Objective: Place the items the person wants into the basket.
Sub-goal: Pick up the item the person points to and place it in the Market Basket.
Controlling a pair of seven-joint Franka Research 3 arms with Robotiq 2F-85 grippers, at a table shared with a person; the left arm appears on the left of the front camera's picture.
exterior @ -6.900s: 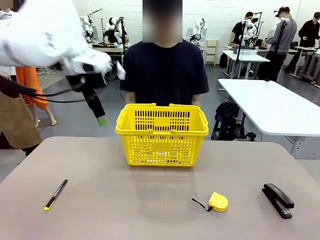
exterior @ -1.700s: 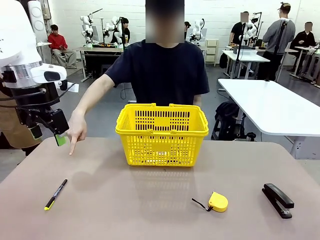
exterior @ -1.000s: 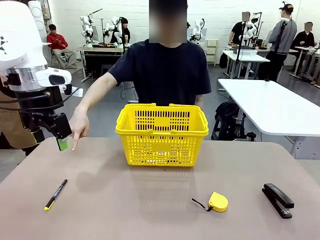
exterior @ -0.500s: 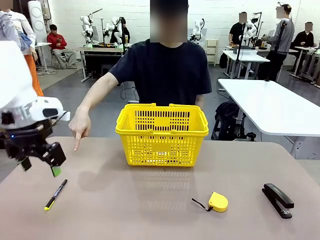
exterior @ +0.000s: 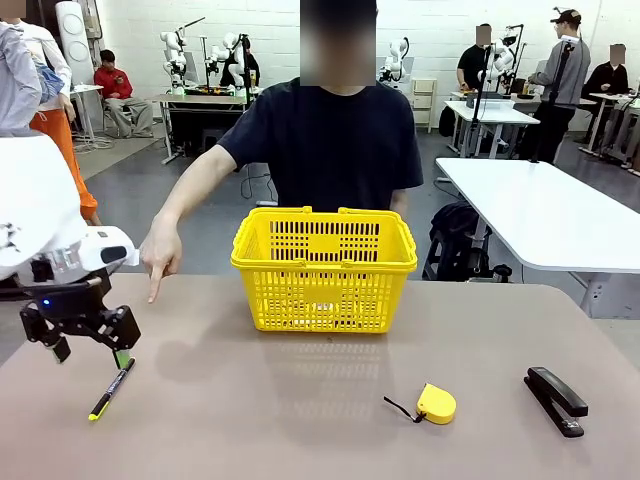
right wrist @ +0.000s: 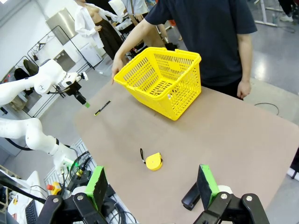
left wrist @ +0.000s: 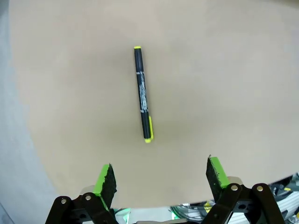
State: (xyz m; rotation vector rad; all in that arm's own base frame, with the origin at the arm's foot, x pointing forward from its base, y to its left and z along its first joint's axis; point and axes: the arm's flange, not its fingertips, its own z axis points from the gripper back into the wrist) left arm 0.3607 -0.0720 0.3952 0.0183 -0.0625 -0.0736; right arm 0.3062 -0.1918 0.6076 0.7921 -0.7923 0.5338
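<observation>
While left end effector [left wrist: 160, 175] hangs released | pen [left wrist: 142, 94] lies flat | long axis toward its fingers, yellow ends.

Basket [right wrist: 161, 81] on table [right wrist: 233, 140], tape measure [right wrist: 153, 161] nearby

Bright, even light falls from overhead, so the counter [exterior: 330, 420] carries only soft, faint shadows, one just beneath the yellow basket [exterior: 324, 268] and one under the left claw [exterior: 90, 350]. The left arm's white casing above that claw is slightly blurred. Both wrist views bend strongly towards their edges, curving the counter's border beyond the right claw [right wrist: 152, 186].
</observation>
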